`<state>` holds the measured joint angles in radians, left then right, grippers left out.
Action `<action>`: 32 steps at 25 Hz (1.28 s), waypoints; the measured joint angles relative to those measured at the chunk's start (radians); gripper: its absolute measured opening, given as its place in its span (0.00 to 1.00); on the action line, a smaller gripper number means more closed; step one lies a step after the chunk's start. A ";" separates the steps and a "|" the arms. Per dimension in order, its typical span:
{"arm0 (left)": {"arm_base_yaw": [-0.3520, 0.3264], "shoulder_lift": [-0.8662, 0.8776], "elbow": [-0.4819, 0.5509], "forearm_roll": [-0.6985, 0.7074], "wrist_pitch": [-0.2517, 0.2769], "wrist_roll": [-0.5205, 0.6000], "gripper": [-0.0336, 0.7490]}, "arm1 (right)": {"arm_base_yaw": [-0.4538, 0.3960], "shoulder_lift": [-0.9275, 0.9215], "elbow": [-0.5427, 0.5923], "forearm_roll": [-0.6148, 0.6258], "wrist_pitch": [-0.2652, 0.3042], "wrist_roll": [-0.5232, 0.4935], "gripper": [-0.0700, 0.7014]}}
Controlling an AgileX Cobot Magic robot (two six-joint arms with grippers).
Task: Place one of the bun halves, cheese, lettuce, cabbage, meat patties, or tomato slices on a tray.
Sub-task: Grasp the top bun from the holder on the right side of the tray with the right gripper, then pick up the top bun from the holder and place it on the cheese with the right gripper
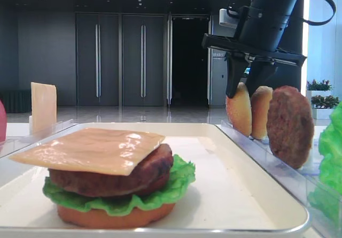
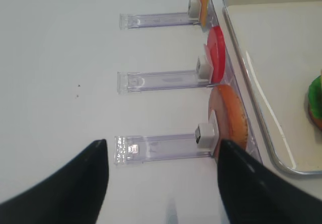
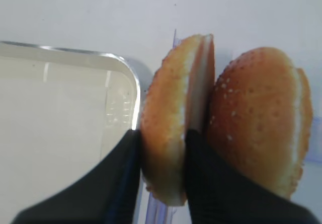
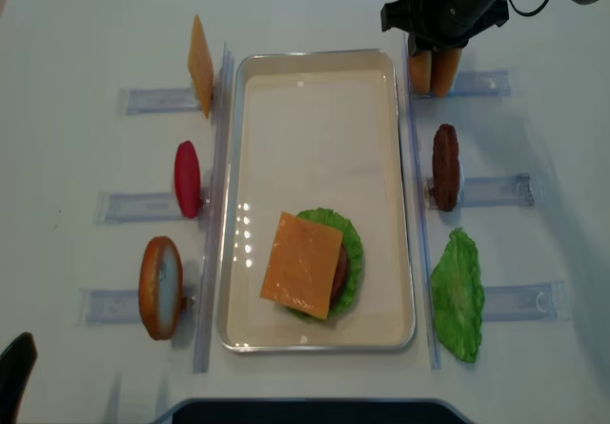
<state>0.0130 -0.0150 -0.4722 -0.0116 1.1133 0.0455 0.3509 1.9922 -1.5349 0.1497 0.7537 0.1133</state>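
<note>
Golden bun half (image 3: 168, 133) clenched by right hand (image 3: 161, 183) in rack; lift straight up clear of neighbouring bun (image 3: 259, 126), then onto cheese (image 1: 93, 150) stack on tray (image 4: 315, 110)

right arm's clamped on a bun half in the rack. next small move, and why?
Probably a straight lift. The right gripper is shut on the bun half nearest the tray, its fingers straddling it, while a second bun half leans against it, so rising vertically should clear that neighbour and the rack.
</note>
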 joint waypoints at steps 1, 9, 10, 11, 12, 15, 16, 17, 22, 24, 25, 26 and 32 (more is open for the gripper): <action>0.000 0.000 0.000 0.000 0.000 0.000 0.70 | 0.001 -0.005 0.000 0.000 0.006 0.000 0.38; 0.000 0.000 0.000 0.000 0.000 0.000 0.70 | 0.030 -0.156 0.000 0.031 0.029 0.003 0.38; 0.000 0.000 0.000 0.000 0.000 0.000 0.70 | 0.036 -0.177 0.000 0.031 0.036 0.005 0.38; 0.000 0.000 0.000 0.000 0.000 0.000 0.70 | 0.041 -0.194 0.000 0.031 0.047 0.011 0.38; 0.000 0.000 0.000 0.000 0.000 0.000 0.70 | 0.048 -0.213 0.000 0.031 0.060 0.019 0.38; 0.000 0.000 0.000 0.000 0.000 0.000 0.70 | 0.069 -0.276 0.030 0.055 0.073 0.031 0.38; 0.000 0.000 0.000 0.000 0.000 0.000 0.70 | 0.074 -0.303 0.056 0.079 0.069 0.031 0.38; 0.000 0.000 0.000 0.000 0.000 0.000 0.70 | 0.079 -0.333 0.085 0.103 0.060 0.031 0.38; 0.000 0.000 0.000 0.000 0.000 0.000 0.70 | 0.101 -0.469 0.317 0.256 -0.060 -0.032 0.38; 0.000 0.000 0.000 0.000 0.000 0.000 0.70 | 0.114 -0.525 0.406 0.334 -0.102 -0.081 0.38; 0.000 0.000 0.000 0.000 0.000 0.000 0.70 | 0.120 -0.546 0.451 0.381 -0.115 -0.113 0.38; 0.000 0.000 0.000 0.000 0.000 0.000 0.70 | 0.126 -0.570 0.494 0.420 -0.124 -0.148 0.38; 0.000 0.000 0.000 0.000 0.000 0.000 0.70 | 0.161 -0.669 0.710 0.708 -0.135 -0.402 0.38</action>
<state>0.0130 -0.0150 -0.4722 -0.0116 1.1133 0.0455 0.5121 1.3236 -0.8245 0.8575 0.6186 -0.2889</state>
